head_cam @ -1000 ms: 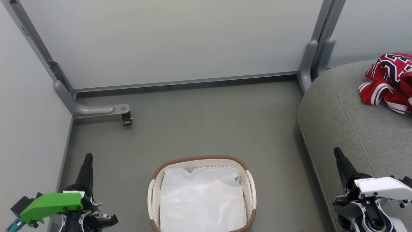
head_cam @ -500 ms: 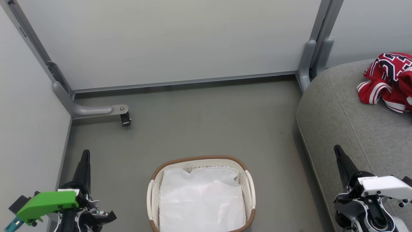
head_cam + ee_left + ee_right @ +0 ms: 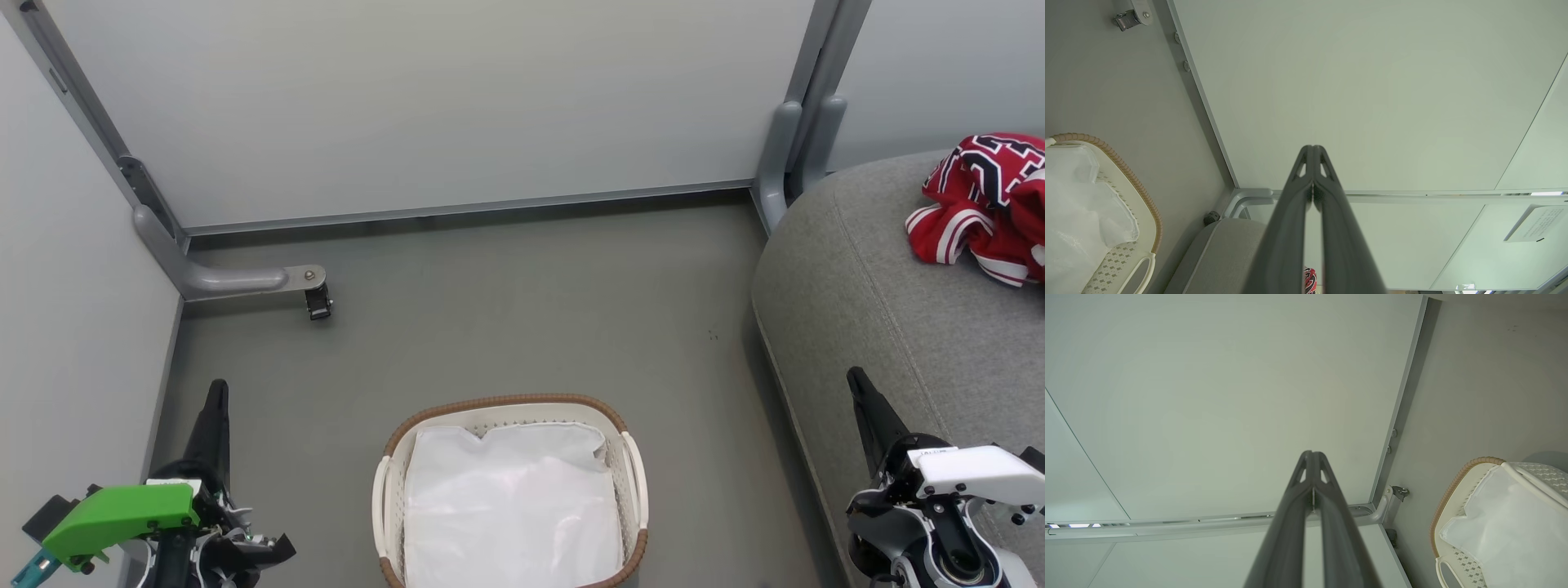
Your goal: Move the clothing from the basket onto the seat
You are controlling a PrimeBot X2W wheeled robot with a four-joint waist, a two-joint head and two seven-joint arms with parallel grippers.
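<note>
The red clothing (image 3: 984, 208) with white stripes and dark lettering lies crumpled on the grey seat (image 3: 898, 327) at the right; a sliver of the red clothing (image 3: 1310, 279) peeks between the fingers in the left wrist view. The cream basket (image 3: 630, 469) stands on the floor at bottom centre, holding just its white liner (image 3: 510, 506). My left gripper (image 3: 217, 386) is shut and empty, left of the basket. My right gripper (image 3: 855, 377) is shut and empty, over the seat's front edge. The wrist views show the left gripper (image 3: 1312, 148) and right gripper (image 3: 1312, 453) with tips together.
Pale partition panels (image 3: 424, 106) wall in the grey floor (image 3: 506, 310) at the back and left. A grey metal foot with a caster (image 3: 317, 300) juts from the left corner. A grey post (image 3: 788, 151) stands beside the seat.
Between the earliest frame and half a second ago the head view shifted slightly and both grippers edged a little. Nothing differs since then.
</note>
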